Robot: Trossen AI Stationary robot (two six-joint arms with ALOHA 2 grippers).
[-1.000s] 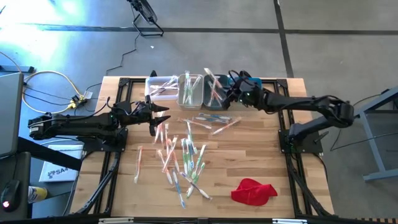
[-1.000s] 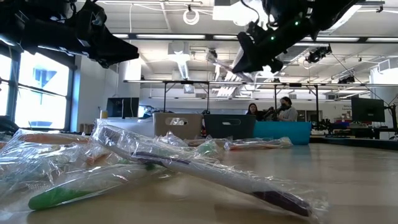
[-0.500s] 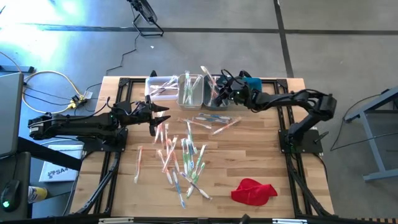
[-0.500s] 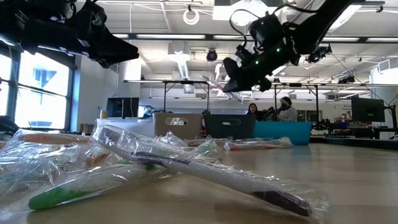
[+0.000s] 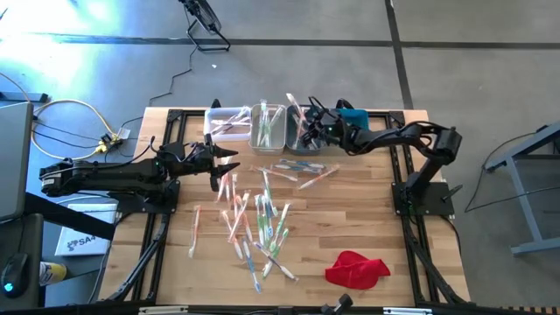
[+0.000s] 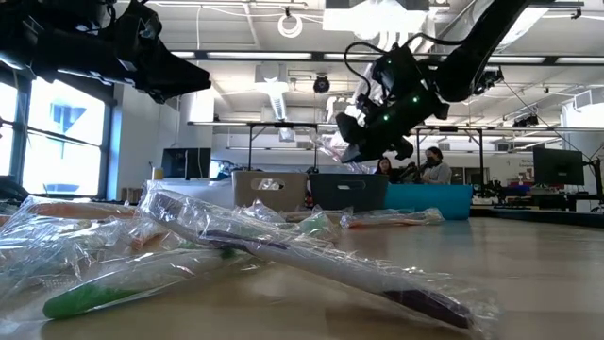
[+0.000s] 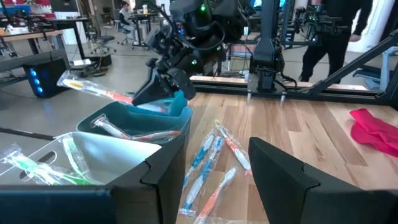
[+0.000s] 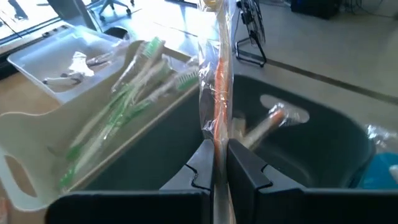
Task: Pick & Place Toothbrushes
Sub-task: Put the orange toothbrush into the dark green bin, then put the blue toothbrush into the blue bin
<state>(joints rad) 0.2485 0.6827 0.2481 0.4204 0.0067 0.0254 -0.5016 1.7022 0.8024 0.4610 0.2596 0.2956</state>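
Observation:
Several wrapped toothbrushes (image 5: 254, 219) lie scattered on the middle of the wooden table. My right gripper (image 5: 306, 133) (image 8: 214, 171) hangs over the grey bin (image 5: 308, 147) at the far edge, shut on an orange toothbrush in a clear wrapper (image 5: 293, 109) (image 7: 93, 90). An orange toothbrush (image 8: 267, 124) lies inside that bin. The beige bin (image 8: 37, 180) beside it holds green toothbrushes, and the white bin (image 5: 223, 122) holds pale ones. My left gripper (image 5: 229, 157) (image 7: 217, 186) stands open above the table's left part, holding nothing. My right gripper pinches the wrapped orange toothbrush between its two fingers, near one end of it (image 8: 217, 146). The fingers slant down from the table's right side and lie roughly along the brush. The brush sticks out past the fingertips (image 8: 219, 62), lifted clear above the grey bin.
A blue bin (image 5: 354, 114) stands right of the grey one, under my right arm. A red cloth (image 5: 356, 269) lies near the front right. Bare wood shows on the right half of the table (image 5: 376, 219). People and desks show in the room beyond.
My right gripper has sunk and gone toward the table's left edge, from beside the blue bin to over the grey bin, tipping further downward. The orange toothbrush has come with it, still clear of the bins.

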